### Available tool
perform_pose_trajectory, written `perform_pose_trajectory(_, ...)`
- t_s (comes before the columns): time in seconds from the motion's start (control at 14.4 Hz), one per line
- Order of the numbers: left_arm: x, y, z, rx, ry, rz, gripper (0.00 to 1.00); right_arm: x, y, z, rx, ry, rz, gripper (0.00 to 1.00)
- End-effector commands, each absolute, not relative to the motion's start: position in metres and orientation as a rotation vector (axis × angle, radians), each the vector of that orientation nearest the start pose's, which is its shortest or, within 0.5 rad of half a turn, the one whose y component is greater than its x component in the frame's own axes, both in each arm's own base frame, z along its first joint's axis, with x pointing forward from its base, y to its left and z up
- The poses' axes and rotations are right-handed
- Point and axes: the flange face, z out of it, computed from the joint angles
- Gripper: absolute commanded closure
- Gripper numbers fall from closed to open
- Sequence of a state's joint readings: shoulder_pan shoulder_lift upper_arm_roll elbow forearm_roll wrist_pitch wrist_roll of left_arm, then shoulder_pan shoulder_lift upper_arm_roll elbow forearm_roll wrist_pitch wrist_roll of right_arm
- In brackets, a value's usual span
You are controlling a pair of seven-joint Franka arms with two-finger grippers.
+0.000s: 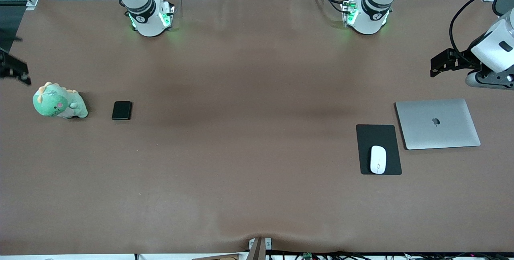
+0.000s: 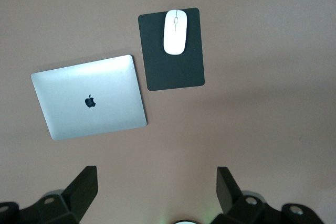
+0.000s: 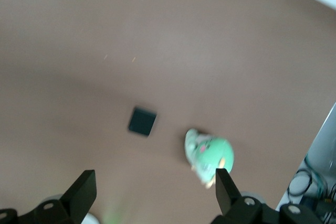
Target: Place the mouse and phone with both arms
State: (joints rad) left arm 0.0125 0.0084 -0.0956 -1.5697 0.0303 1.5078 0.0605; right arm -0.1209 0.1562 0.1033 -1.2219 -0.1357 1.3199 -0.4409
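A: Start big. Why does the table (image 1: 249, 163) look so split?

B: It carries 2 clusters, 1 toward each arm's end, so each arm has things within its own reach. Toward the left arm's end lies the closed laptop (image 1: 437, 123), and just beside it the mouse pad (image 1: 377, 137), laid out like a desk.

A: And the mouse?

B: The mouse (image 1: 378, 159) rests on that pad, on the part nearer the front camera, which is where a placing job would plausibly leave it (though whether the task put it there, I cannot tell).

A: Toward the right arm's end?

B: A green plush dinosaur (image 1: 59, 101), and near it the phone (image 1: 121, 110), dark, flat on the table, apart from the toy.

A: The grippers?

B: The left gripper (image 2: 156, 190) hangs over bare table near the laptop, fingers spread wide, holding nothing. The right gripper (image 3: 156, 192) is up over its end of the table, fingers likewise apart and empty, with phone and plush in view beneath it.
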Motion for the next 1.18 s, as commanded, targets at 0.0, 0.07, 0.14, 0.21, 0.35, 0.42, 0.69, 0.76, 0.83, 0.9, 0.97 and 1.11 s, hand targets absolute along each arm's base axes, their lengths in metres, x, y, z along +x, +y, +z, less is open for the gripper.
perform_pose_trajectory(0.0,0.55,-0.041,0.619,-3.102,0.218,0.104,0.0,0.554,-0.031,0.673,-3.142,-0.621,0.176,0.0)
perform_pose_trajectory(0.07,0.55,-0.041,0.619,-3.104,0.218,0.104,0.0,0.552,-0.036,0.669,-3.113,-0.599,0.178,0.0)
perform_pose_trajectory(0.14,0.549,-0.041,0.618,-3.104,0.218,0.109,0.0,0.549,-0.049,0.666,-3.071,-0.549,0.168,0.0)
perform_pose_trajectory(0.21,0.549,-0.041,0.619,-3.102,0.218,0.107,0.0,0.544,-0.056,0.666,-3.043,-0.521,0.16,0.0)
perform_pose_trajectory(0.35,0.549,-0.042,0.619,-3.102,0.222,0.107,0.0,0.538,-0.059,0.664,-3.041,-0.478,0.173,0.0)
perform_pose_trajectory(0.42,0.55,-0.041,0.619,-3.102,0.225,0.105,0.0,0.535,-0.056,0.663,-3.053,-0.399,0.188,0.0)
perform_pose_trajectory(0.69,0.55,-0.041,0.619,-3.102,0.225,0.104,0.0,0.526,-0.022,0.662,-3.036,0.0,0.235,0.0)
perform_pose_trajectory(0.76,0.55,-0.041,0.619,-3.105,0.225,0.105,0.0,0.526,-0.009,0.664,-3.038,-0.032,0.235,0.0)
perform_pose_trajectory(0.83,0.55,-0.041,0.619,-3.105,0.225,0.105,0.0,0.526,-0.001,0.664,-3.038,-0.057,0.238,0.0)
perform_pose_trajectory(0.9,0.55,-0.041,0.619,-3.105,0.225,0.105,0.0,0.525,-0.003,0.664,-3.038,-0.053,0.243,0.0)
perform_pose_trajectory(0.97,0.55,-0.041,0.619,-3.106,0.225,0.105,0.0,0.525,-0.002,0.664,-3.038,-0.055,0.241,0.0)
perform_pose_trajectory(1.11,0.55,-0.042,0.619,-3.108,0.226,0.105,0.0,0.524,0.017,0.666,-3.045,-0.107,0.237,0.0)
